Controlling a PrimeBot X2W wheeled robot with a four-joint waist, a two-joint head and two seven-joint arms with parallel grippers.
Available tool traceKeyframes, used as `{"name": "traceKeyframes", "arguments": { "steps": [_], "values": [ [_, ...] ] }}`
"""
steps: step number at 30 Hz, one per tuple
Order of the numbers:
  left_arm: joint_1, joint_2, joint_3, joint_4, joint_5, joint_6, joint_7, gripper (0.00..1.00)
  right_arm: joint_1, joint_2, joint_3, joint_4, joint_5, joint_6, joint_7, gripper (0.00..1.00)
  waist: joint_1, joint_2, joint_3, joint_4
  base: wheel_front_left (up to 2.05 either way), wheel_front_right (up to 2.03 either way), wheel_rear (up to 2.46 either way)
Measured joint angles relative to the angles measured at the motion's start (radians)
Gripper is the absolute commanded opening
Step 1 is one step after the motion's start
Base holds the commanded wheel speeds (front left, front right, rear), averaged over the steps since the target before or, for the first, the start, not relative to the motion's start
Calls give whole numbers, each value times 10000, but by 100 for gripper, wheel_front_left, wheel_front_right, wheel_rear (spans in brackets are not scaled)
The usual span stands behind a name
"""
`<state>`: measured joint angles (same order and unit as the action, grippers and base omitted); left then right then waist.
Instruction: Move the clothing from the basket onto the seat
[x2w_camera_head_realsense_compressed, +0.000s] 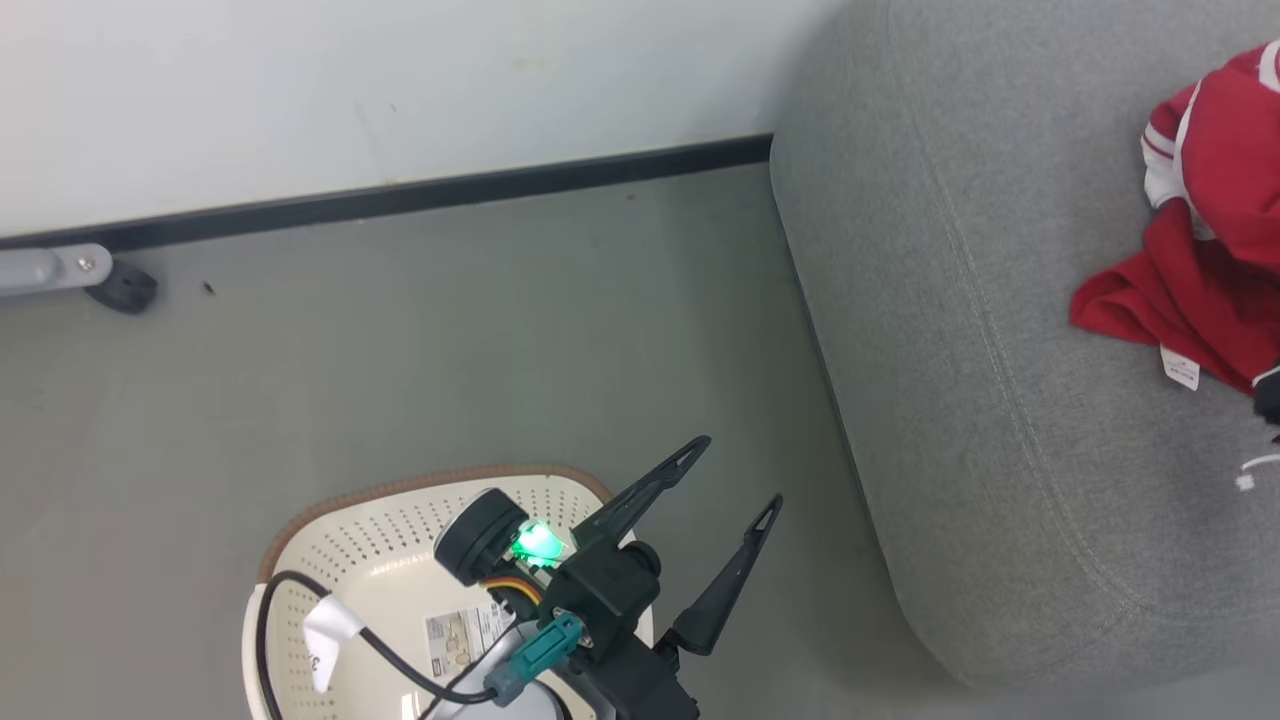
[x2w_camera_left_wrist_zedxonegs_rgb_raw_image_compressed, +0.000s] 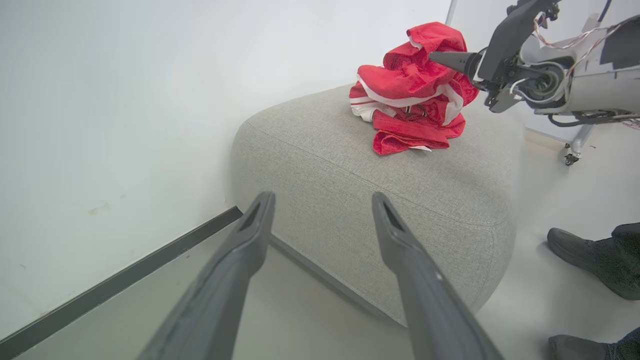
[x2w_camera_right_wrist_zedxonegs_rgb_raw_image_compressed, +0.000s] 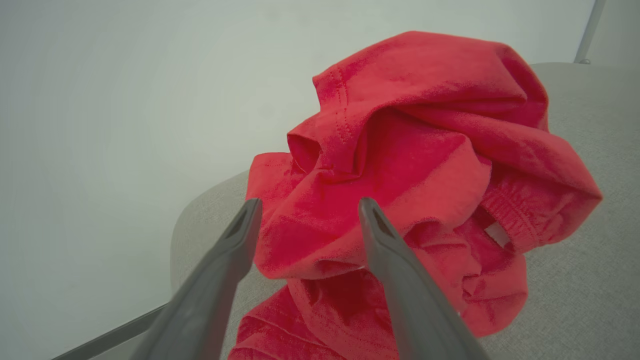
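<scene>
The clothing (x2w_camera_left_wrist_zedxonegs_rgb_raw_image_compressed: 415, 85) is a crumpled red pile with white trim, lying on top of the grey seat (x2w_camera_left_wrist_zedxonegs_rgb_raw_image_compressed: 360, 165). From the head it shows at the right edge (x2w_camera_head_realsense_compressed: 1215, 230) on the seat (x2w_camera_head_realsense_compressed: 1000, 350). My right gripper (x2w_camera_right_wrist_zedxonegs_rgb_raw_image_compressed: 308, 202) is open, its fingers standing apart around a fold of the clothing (x2w_camera_right_wrist_zedxonegs_rgb_raw_image_compressed: 400, 150). Seen from the left wrist, the right gripper (x2w_camera_left_wrist_zedxonegs_rgb_raw_image_compressed: 477, 37) sits at the pile's upper right. My left gripper (x2w_camera_head_realsense_compressed: 740, 470) hangs open and holds nothing, above the floor beside the cream basket (x2w_camera_head_realsense_compressed: 400, 520). Its fingers point at the seat's side (x2w_camera_left_wrist_zedxonegs_rgb_raw_image_compressed: 322, 197).
The basket's perforated side and a barcode sticker (x2w_camera_head_realsense_compressed: 465, 640) show under my left arm. A white wall with a black baseboard (x2w_camera_head_realsense_compressed: 400, 200) runs behind. A caster foot (x2w_camera_head_realsense_compressed: 120, 285) stands by the wall. A person's dark shoes (x2w_camera_left_wrist_zedxonegs_rgb_raw_image_compressed: 595, 260) rest on the floor beside the seat.
</scene>
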<state>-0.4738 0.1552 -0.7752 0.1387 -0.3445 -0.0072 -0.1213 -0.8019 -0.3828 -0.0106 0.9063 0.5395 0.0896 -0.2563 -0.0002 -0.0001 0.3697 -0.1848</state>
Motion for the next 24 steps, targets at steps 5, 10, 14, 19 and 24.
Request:
{"name": "traceKeyframes", "arguments": {
  "steps": [5,10,14,19,24],
  "values": [
    [292,-15,157,79,-157,186,-107,100,751,286,165,-673,-234,2,0,100,0,0,-398,121,0,0,0],
    [684,12,336,151,-299,414,-265,100,1534,725,443,-1712,-497,75,0,100,0,0,-850,332,0,0,0],
    [1075,56,644,190,-418,702,-309,100,2131,989,640,-2606,-681,75,0,100,0,0,-1180,525,0,0,0],
    [1425,125,1093,291,-763,903,-405,100,2957,1150,844,-3607,-1018,73,0,100,0,0,-1546,789,0,0,0],
    [1827,297,1783,433,-949,1133,-554,100,3674,1450,1177,-4441,-1179,73,0,100,0,0,-1861,1060,0,0,0]
  ]
}}
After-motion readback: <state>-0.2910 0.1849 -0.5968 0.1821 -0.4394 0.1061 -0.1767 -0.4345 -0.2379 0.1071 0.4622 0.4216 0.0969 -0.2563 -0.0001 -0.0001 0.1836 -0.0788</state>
